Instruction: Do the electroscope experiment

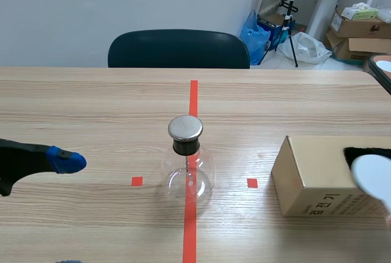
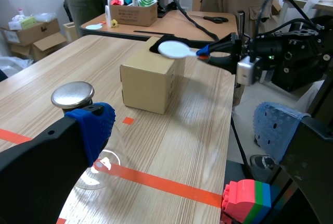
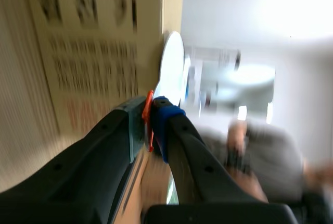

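Electroscope: a clear round glass flask (image 1: pixel 187 177) with a flat silver metal disc cap (image 1: pixel 185 127) stands upright on the red tape line, in the middle of the pale wooden surface (image 1: pixel 91 110).
Paddle: a white round disc on a thin orange-red handle (image 2: pixel 175 49) is held in the air over the top edge of the brown cardboard box (image 1: pixel 317 177).
Right side: the right tool (image 3: pixel 151 122) is clenched on the paddle's handle.
Left side: the left tool (image 2: pixel 186 126) is released, fingers wide apart, left of the flask and apart from it.
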`<action>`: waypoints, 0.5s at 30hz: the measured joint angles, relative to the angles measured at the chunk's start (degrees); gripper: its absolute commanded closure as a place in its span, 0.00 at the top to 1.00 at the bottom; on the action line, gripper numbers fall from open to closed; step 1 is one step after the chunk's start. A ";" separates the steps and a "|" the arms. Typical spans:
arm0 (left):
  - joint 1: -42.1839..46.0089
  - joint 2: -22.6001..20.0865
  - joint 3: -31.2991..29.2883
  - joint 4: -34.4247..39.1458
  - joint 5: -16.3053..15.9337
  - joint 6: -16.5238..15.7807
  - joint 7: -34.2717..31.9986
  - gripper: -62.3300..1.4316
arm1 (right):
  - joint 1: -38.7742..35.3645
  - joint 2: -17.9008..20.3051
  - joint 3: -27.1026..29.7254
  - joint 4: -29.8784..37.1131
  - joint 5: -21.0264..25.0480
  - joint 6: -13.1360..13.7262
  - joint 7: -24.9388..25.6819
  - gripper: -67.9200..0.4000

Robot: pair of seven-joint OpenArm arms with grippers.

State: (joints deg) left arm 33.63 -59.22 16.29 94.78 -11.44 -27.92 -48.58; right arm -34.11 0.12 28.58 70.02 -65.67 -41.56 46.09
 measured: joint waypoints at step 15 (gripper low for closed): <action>0.00 0.00 0.00 0.00 -0.52 0.00 0.07 0.92 | 0.24 1.49 1.29 0.02 -2.21 -0.28 10.93 0.03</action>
State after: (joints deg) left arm 33.63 -59.22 16.29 94.78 -11.97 -27.92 -48.51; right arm -33.87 1.61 29.87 70.04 -67.88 -41.85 57.01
